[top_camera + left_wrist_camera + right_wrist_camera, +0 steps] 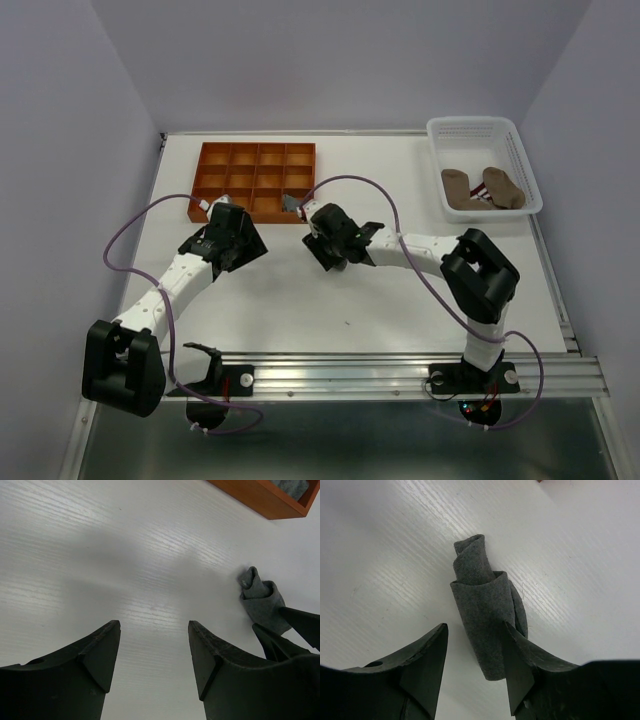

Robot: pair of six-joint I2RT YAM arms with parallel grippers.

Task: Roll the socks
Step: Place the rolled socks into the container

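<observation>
Pincers: right pincer point(475, 630), jaws apart, one finger touching the rolled grey sock point(482, 605) lying on the counter point(380, 555), unclamped; left pincer point(155, 625), jaws apart, empty, near. Orange tray point(255, 180) beyond: a grey bundle point(292, 486) in one corner compartment. White basket point(520, 150), far right: tan socks point(485, 188), seemingly flat. Status, judged: grey roll formed, not yet stowed; tan socks remaining.

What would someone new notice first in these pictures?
A rolled grey sock lies on the white table between the right tool's open fingers, against one of them. Farther back left sits an orange compartment tray, and at the far right a white basket holds tan-brown socks.
</observation>
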